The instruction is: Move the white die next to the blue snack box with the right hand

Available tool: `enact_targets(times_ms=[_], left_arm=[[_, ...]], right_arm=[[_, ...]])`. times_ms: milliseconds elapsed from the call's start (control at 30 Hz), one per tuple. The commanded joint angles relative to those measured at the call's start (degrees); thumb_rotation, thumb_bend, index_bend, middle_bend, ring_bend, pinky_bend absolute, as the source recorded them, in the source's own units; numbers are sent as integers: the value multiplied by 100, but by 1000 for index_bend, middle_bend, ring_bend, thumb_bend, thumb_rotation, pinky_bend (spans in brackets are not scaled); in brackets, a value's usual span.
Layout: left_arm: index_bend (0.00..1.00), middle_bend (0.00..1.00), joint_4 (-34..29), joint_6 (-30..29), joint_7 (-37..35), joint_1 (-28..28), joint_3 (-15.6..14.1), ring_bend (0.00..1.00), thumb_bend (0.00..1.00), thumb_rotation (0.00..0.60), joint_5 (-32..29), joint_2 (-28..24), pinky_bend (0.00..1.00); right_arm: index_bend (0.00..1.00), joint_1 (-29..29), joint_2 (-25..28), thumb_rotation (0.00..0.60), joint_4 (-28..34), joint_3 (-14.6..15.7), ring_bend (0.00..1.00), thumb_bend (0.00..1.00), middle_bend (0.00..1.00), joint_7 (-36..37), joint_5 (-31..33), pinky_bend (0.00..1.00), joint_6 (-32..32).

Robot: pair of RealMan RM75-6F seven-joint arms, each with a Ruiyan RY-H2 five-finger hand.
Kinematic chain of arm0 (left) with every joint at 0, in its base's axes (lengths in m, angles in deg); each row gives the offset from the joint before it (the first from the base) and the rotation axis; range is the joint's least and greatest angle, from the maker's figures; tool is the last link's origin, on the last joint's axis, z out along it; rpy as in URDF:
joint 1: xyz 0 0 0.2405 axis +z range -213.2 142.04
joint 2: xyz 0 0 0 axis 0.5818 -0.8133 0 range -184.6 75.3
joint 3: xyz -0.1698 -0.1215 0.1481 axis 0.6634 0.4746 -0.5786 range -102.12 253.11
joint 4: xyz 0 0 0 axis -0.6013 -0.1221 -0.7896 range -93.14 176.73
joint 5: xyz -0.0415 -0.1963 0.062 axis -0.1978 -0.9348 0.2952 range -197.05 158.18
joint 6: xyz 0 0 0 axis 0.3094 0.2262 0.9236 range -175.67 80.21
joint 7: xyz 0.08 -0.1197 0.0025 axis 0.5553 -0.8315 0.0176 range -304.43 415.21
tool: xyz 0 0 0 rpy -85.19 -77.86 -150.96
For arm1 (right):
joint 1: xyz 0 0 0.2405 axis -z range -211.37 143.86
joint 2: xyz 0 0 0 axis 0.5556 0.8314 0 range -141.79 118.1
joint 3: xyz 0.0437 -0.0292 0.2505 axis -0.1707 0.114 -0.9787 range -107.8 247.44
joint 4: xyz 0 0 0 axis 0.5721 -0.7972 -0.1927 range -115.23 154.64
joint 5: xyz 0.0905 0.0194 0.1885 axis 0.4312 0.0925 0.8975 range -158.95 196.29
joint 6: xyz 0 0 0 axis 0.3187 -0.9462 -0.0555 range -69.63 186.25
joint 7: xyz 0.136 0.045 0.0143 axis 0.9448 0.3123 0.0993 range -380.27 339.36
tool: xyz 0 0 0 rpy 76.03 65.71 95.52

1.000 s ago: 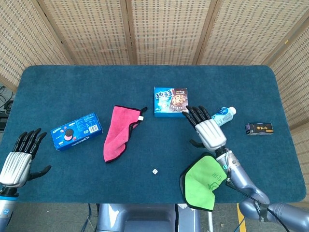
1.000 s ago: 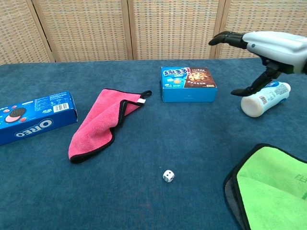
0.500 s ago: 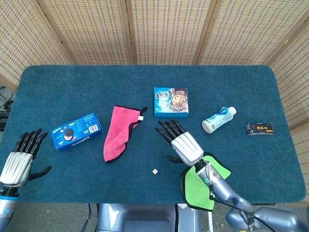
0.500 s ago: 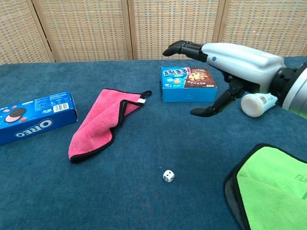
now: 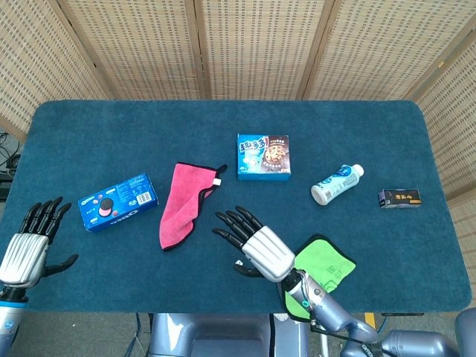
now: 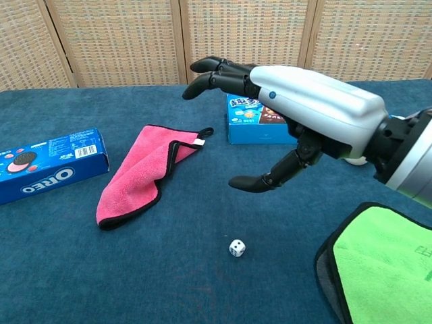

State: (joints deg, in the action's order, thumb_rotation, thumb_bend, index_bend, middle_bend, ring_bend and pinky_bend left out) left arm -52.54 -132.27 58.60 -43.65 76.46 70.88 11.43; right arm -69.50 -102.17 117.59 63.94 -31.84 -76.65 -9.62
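The white die (image 6: 236, 248) lies on the blue cloth-covered table (image 6: 169, 283), near the front edge. My right hand (image 6: 317, 101) hovers above and behind it, fingers spread and thumb pointing down-left, holding nothing. In the head view the right hand (image 5: 264, 251) covers the die. A blue Oreo box (image 5: 117, 201) (image 6: 50, 165) lies at the left. A blue and brown cookie box (image 5: 263, 157) (image 6: 251, 131) sits at mid-table, partly behind the hand. At the front left corner my left hand (image 5: 30, 245) hovers open.
A pink cloth (image 5: 186, 202) (image 6: 145, 172) lies between the two boxes. A green cloth (image 5: 321, 266) (image 6: 381, 263) lies at the front right. A white bottle (image 5: 336, 184) lies on its side and a small dark box (image 5: 399, 198) sits further right.
My right hand has swept from near the bottle toward the left and the front, ending over the die. The die and the left hand have not moved.
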Motion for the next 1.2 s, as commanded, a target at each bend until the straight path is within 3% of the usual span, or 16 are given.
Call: enact_targets(times_ms=[33, 367, 633, 1200], left_arm=[[0, 0, -1, 10, 6, -5, -2, 0, 203, 600, 2, 1, 0], [0, 0, 10, 53, 60, -19, -32, 0, 203, 600, 25, 34, 0], [0, 0, 8, 103, 103, -31, -39, 0, 202, 600, -10, 46, 0], [0, 0, -90, 58, 95, -13, -46, 0, 202, 600, 19, -30, 0]], right_arm=[[207, 2, -25, 600, -30, 10, 0, 260, 0, 12, 21, 0, 4], [360, 33, -251, 600, -379, 173, 0, 260, 0, 182, 88, 0, 53], [368, 95, -451, 600, -539, 344, 0, 260, 0, 283, -42, 0, -33], [378, 101, -903, 600, -1212, 391, 0, 311, 0, 484, 41, 0, 33]])
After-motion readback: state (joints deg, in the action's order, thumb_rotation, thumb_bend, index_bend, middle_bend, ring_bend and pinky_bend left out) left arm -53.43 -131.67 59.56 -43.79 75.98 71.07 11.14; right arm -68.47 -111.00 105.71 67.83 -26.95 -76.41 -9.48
